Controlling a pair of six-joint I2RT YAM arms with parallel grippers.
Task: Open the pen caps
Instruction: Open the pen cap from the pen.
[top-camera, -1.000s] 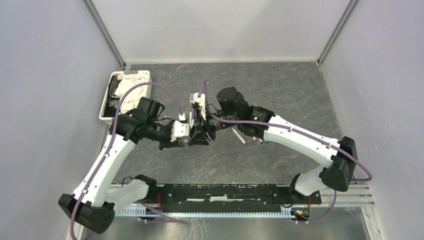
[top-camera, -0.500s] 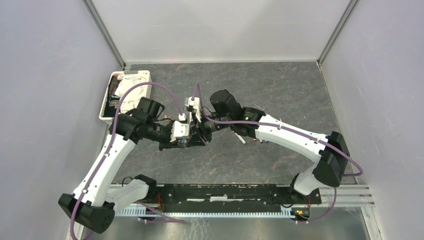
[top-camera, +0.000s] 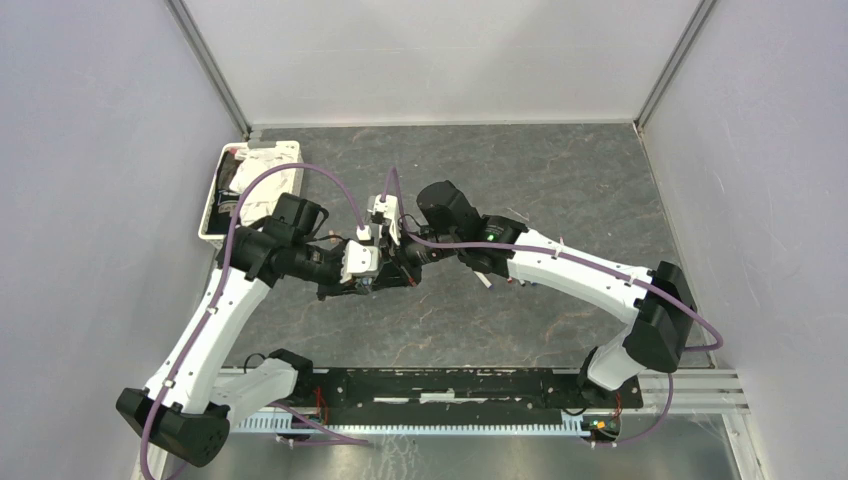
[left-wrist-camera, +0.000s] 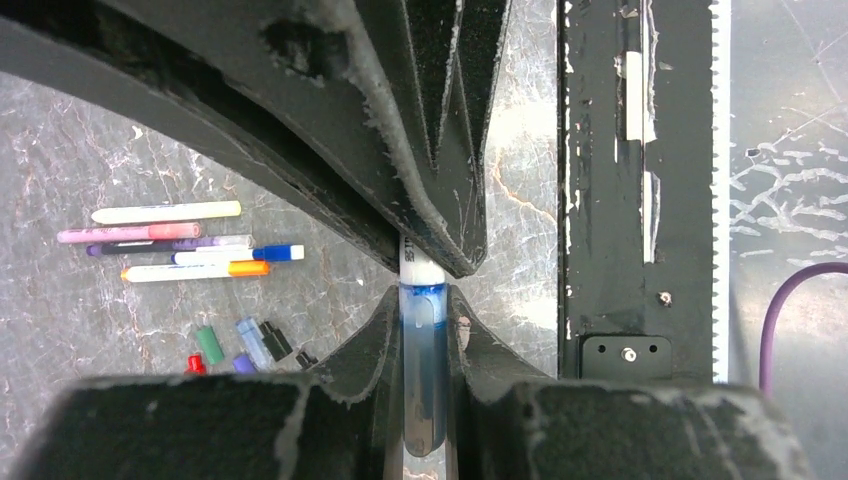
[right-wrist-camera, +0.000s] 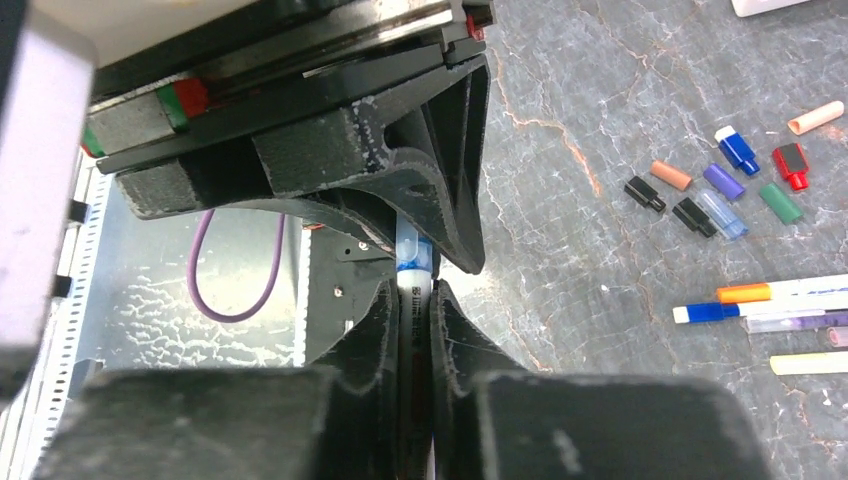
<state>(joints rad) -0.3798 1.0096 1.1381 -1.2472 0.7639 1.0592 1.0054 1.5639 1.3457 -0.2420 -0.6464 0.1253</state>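
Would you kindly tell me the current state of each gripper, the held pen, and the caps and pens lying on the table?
left gripper: shut on the translucent blue plastic cap.
right gripper: shut on the white pen barrel.
translucent blue plastic cap: still seated on the barrel.
loose coloured plastic caps: off, scattered on the grey marbled table.
five thin pens: lying side by side, ungripped.

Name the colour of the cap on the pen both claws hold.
Blue cap, clearest in the left wrist view.
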